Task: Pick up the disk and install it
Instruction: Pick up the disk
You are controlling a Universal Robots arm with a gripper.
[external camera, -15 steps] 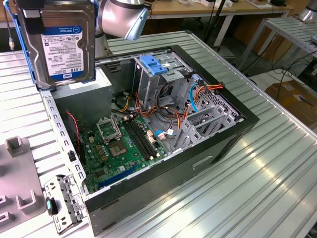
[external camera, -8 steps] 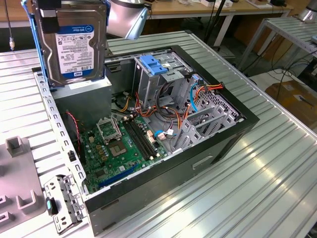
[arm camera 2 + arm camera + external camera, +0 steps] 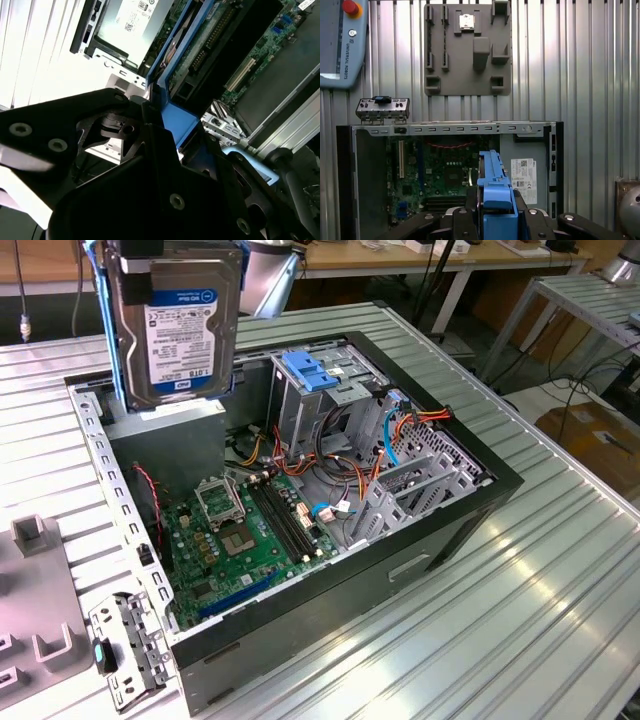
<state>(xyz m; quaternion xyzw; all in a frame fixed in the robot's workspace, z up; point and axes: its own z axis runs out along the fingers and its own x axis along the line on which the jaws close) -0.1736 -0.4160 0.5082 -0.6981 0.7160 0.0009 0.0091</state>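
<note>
Over the case (image 3: 450, 530) on a ribbed table (image 3: 560, 580) hangs the disk (image 3: 175, 325).

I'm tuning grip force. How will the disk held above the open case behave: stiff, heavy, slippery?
Likely rigid: the disk hangs upright with no sag in its metal body. Probably heavy for its size, being solid metal. Its blue rails are smooth plastic, so it might slip in the gripper if clamped lightly.
</note>
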